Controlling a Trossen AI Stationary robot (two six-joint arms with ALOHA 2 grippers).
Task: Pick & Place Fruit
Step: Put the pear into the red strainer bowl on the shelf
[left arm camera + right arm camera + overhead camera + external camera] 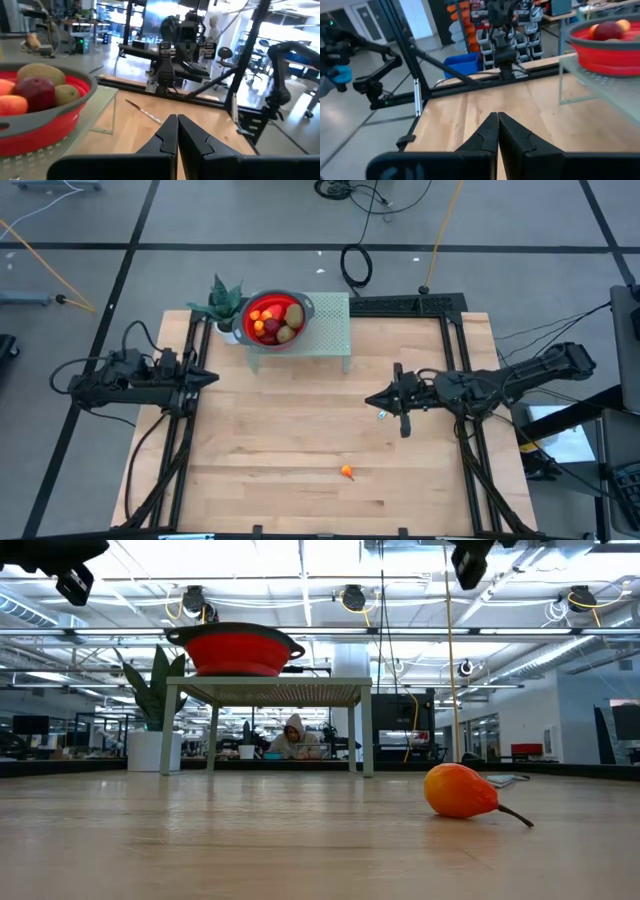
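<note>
A red bowl with a grey rim (303, 308) stands on a pale green stand (330, 330) at the table's far side and holds several toy fruits (275, 320): dark red, orange and brownish-green ones (35, 90). One small orange fruit with a stem (347, 472) lies on its side on the wood near the table's near edge (460, 790). My left gripper (213, 377) is shut and hovers at the left edge (177, 120). My right gripper (371, 400) is shut and hovers right of the middle (497, 117). Both touch nothing.
A potted green plant (222, 302) stands left of the bowl. A slim blue-and-white stick (382, 415) lies on the wood beside my right gripper. Dark frame rails (455, 330) run along the table's left, right and far edges. The wood between the arms is otherwise bare.
</note>
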